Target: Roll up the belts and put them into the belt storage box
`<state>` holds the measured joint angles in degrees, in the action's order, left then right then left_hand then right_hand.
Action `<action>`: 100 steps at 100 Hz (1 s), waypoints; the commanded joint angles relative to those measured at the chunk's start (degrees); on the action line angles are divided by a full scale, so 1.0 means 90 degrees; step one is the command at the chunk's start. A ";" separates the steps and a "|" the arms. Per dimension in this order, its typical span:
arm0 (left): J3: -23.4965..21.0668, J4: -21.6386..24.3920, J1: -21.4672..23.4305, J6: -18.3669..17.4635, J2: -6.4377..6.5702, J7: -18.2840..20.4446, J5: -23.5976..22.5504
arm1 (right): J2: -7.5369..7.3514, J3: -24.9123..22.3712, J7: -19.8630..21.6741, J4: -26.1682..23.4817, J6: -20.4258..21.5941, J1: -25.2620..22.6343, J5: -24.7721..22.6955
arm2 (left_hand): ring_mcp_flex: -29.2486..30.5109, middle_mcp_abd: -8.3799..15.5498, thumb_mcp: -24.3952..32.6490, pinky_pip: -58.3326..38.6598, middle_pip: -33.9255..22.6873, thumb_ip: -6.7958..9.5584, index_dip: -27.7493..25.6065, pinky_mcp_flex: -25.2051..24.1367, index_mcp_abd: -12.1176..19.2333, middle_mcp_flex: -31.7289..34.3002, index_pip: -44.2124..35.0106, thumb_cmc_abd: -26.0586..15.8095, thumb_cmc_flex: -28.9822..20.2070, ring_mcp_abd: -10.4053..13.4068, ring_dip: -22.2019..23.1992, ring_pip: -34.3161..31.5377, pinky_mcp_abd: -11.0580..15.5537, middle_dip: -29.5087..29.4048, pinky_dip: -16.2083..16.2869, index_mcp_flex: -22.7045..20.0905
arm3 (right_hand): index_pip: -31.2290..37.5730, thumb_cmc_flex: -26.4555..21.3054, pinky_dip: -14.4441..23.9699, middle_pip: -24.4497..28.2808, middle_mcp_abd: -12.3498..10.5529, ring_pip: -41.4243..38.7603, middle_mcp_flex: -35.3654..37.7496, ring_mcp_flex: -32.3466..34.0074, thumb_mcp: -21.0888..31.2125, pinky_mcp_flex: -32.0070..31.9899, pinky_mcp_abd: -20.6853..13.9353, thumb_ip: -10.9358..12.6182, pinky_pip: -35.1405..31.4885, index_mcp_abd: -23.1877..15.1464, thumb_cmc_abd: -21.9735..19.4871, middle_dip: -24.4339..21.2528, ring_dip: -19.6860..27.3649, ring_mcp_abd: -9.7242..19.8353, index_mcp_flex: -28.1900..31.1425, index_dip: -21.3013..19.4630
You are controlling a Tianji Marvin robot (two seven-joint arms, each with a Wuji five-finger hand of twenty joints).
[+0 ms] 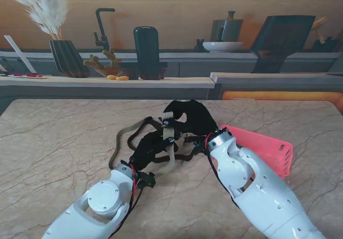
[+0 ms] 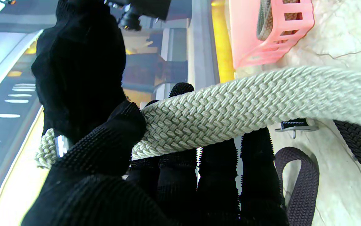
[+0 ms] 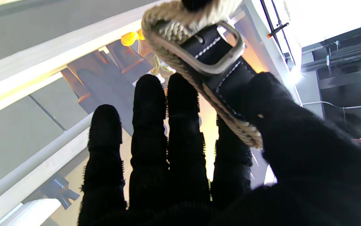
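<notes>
1. Because the task is to roll belts, both hands work on one pale woven belt [image 2: 218, 113], held up in the air between them.
2. The right hand [image 3: 199, 163] pinches the buckle end [image 3: 218, 53] between thumb and first finger, probably to begin the coil from the stiff end; the other fingers stay straight.
3. The left hand [image 2: 155, 169] closes thumb and fingers on the strap near the right hand, probably to keep it tight and flat for rolling.
4. The pink box [image 1: 265, 148] lies beside the right wrist, close for the drop; one belt seems already inside.
5. Darker belts [image 1: 139, 137] lie loose on the table [image 1: 64, 142] under the hands.
</notes>
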<state>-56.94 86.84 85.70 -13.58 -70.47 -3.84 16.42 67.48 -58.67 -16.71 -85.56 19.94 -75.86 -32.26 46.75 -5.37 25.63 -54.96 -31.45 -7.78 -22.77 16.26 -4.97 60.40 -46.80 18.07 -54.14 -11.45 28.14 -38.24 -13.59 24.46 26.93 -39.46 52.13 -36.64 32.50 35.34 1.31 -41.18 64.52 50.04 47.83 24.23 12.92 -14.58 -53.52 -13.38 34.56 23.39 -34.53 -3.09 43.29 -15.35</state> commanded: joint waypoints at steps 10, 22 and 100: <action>-0.0079 0.0106 0.0066 -0.0050 -0.0047 0.0067 0.0254 | -0.0045 0.0056 0.0166 0.0146 0.0083 -0.0153 -0.0028 | -0.0377 0.0012 -0.0251 0.0011 0.0614 0.0450 -0.0269 -0.0189 0.0250 -0.0789 0.1372 -0.0090 0.2102 0.0112 -0.0018 0.0411 -0.0052 -0.0312 0.0100 0.0559 | 0.0906 -0.0251 -0.0078 0.0104 -0.0169 -0.0064 0.0170 0.0103 0.0416 -0.0012 -0.0196 0.0067 -0.0138 -0.1044 -0.0426 -0.0042 0.0005 0.0291 0.0311 -0.0124; -0.0116 0.0064 0.0059 -0.0143 -0.0024 0.0329 0.0584 | -0.0054 0.0066 0.0239 0.0192 0.0046 -0.0165 0.0013 | -0.0740 -0.0025 0.0668 0.0408 0.0932 0.0226 -0.0234 -0.0345 0.0128 -0.1394 0.2021 0.0899 0.3613 0.0203 -0.0154 0.0957 -0.0114 -0.0444 0.0095 0.1185 | 0.0901 -0.0252 -0.0081 0.0094 -0.0170 -0.0029 0.0166 0.0102 0.0426 -0.0018 -0.0190 0.0063 -0.0125 -0.1031 -0.0427 -0.0043 0.0018 0.0295 0.0304 -0.0118; -0.0191 0.0255 0.0189 -0.0044 -0.0088 0.0183 0.0979 | -0.0339 0.0579 0.0535 0.0854 0.0931 0.0203 -0.1095 | -0.0607 0.0050 0.0969 0.0348 0.0724 0.0042 -0.0345 -0.0149 -0.0024 -0.1647 0.2198 0.0977 0.3789 0.0364 -0.0082 0.0872 0.0160 -0.0350 0.0267 0.1974 | -0.1025 0.1310 0.0060 -0.0255 0.0114 0.0669 -0.1090 -0.0378 0.1322 -0.0173 -0.0132 0.0675 0.0476 0.0196 0.1569 -0.0032 0.0173 0.0218 -0.0399 -0.1392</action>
<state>-58.01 86.09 87.99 -13.20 -70.41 -2.37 24.57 64.58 -54.91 -13.34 -79.57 27.75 -72.91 -40.90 39.07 -11.61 34.31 -49.83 -22.97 -6.93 -25.05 13.82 -19.93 44.27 -31.74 25.50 -19.07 -10.99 26.52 -28.77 -14.17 20.42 28.30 -27.19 41.17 -26.88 32.45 26.84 2.87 -36.30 51.09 48.42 57.47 23.71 12.91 -9.91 -50.67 -11.66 44.98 20.92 -33.75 -2.59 37.33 -26.06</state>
